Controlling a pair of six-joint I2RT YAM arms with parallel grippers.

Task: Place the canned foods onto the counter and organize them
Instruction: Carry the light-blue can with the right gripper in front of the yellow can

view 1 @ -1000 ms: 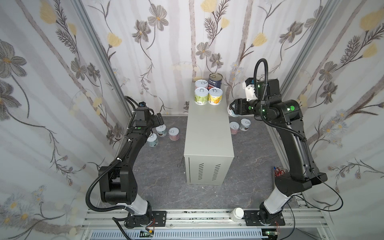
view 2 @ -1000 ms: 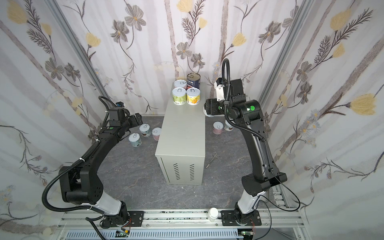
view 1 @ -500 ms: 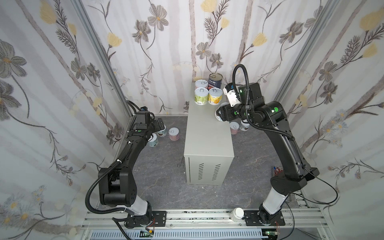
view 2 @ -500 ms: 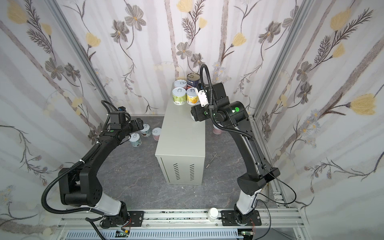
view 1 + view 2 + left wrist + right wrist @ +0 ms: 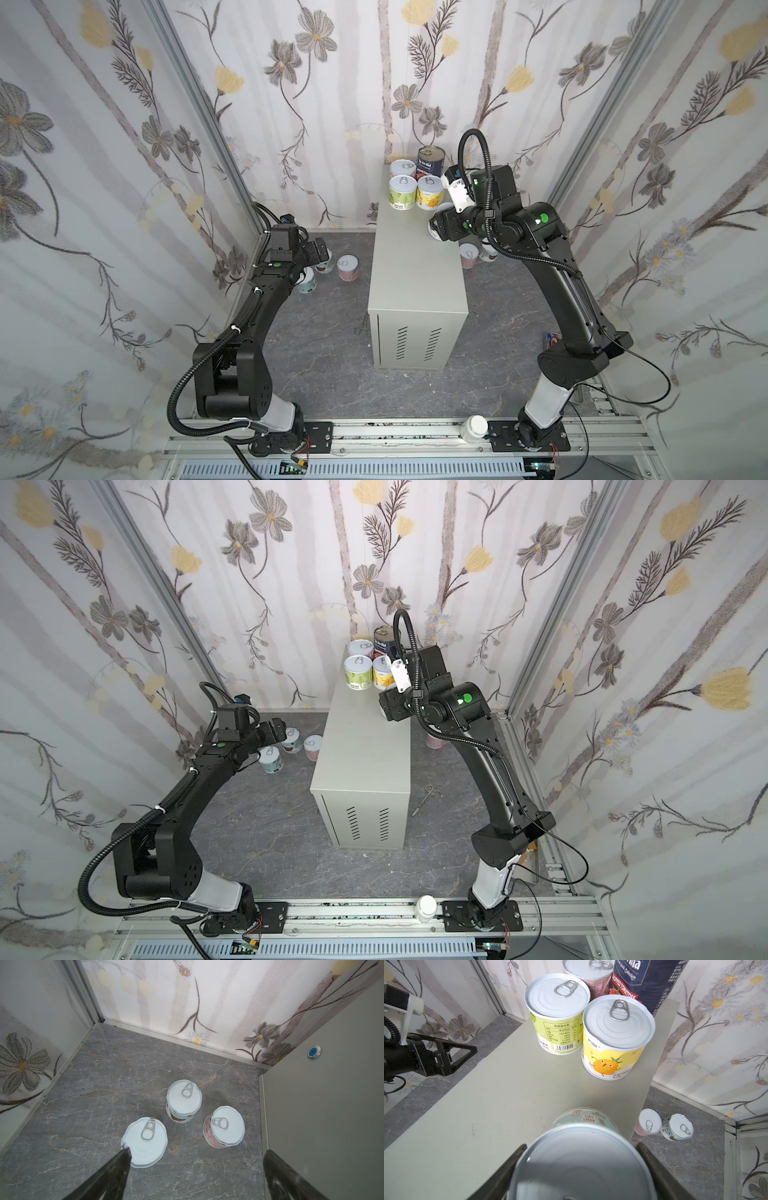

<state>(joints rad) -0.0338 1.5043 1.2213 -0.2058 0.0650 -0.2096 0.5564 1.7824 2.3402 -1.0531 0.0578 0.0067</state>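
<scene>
Grey counter, tomato can reading "CHOPPED TOMATOES"

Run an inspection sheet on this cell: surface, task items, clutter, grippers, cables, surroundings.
Surface: counter, flat grey top, cans only at its far end.
Job's things: green can, yellow can, pink can and tomato can upright on the counter; left floor cans, three; right floor cans, two.
Clutter: white bottle on the front rail; scissors on the floor.
Grippers: left gripper open above the left floor cans; right gripper shut on a pale blue can over the counter.
Cables: conduit looped on each arm.
Surroundings: floral walls, marbled floor.
</scene>
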